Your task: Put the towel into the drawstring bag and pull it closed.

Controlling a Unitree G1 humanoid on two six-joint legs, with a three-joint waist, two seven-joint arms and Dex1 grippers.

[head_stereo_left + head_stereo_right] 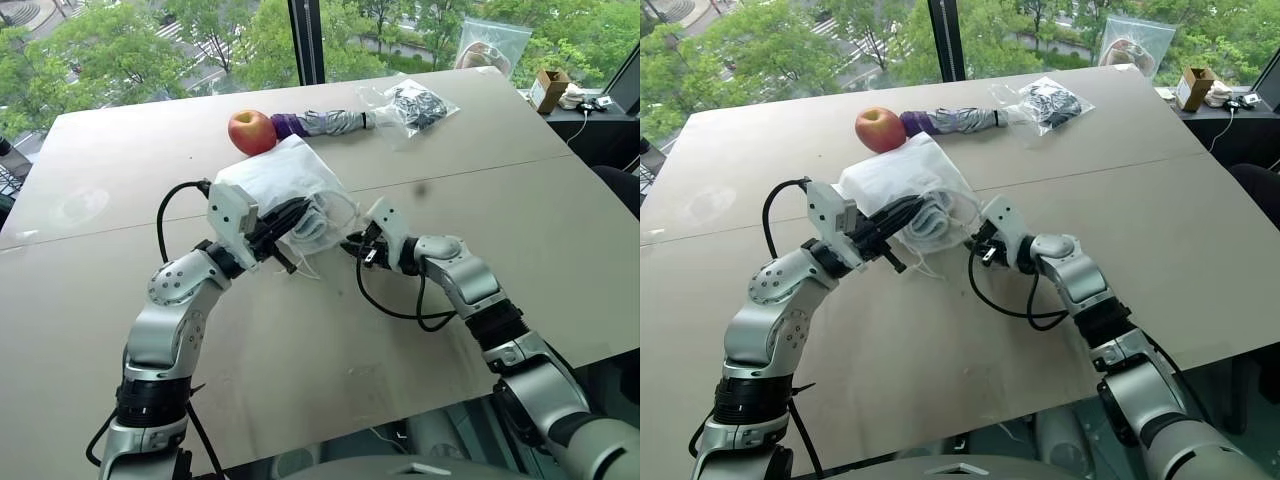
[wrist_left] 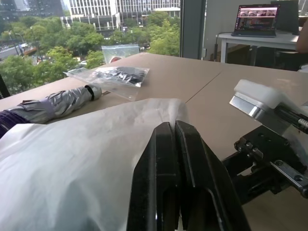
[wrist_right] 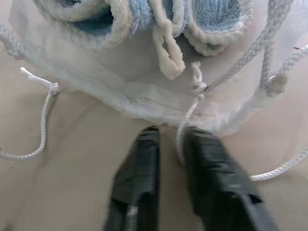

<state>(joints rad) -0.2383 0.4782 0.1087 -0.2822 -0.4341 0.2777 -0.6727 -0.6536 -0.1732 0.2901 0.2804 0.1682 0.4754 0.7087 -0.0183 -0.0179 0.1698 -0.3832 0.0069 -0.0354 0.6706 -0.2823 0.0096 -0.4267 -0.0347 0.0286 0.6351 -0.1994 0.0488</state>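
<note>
The white drawstring bag [image 1: 275,175] lies on the tan table with its mouth toward me. The light-blue fluffy towel [image 3: 96,19] sits rolled inside that mouth, seen through the thin fabric and also from the head at the towel [image 1: 305,228]. My left gripper [image 2: 174,126] is shut on the bag's upper edge and holds it a little off the table. My right gripper [image 3: 175,134] is low at the mouth's front rim, with a thin white cord [image 3: 182,139] running between its fingers. More cord loops trail loose on the table on both sides.
Behind the bag lie a red apple [image 1: 251,131], a folded grey and purple umbrella [image 1: 325,123] and a clear plastic bag with dark contents [image 1: 415,103]. A clear zip bag [image 1: 490,45] leans at the table's far edge by the window.
</note>
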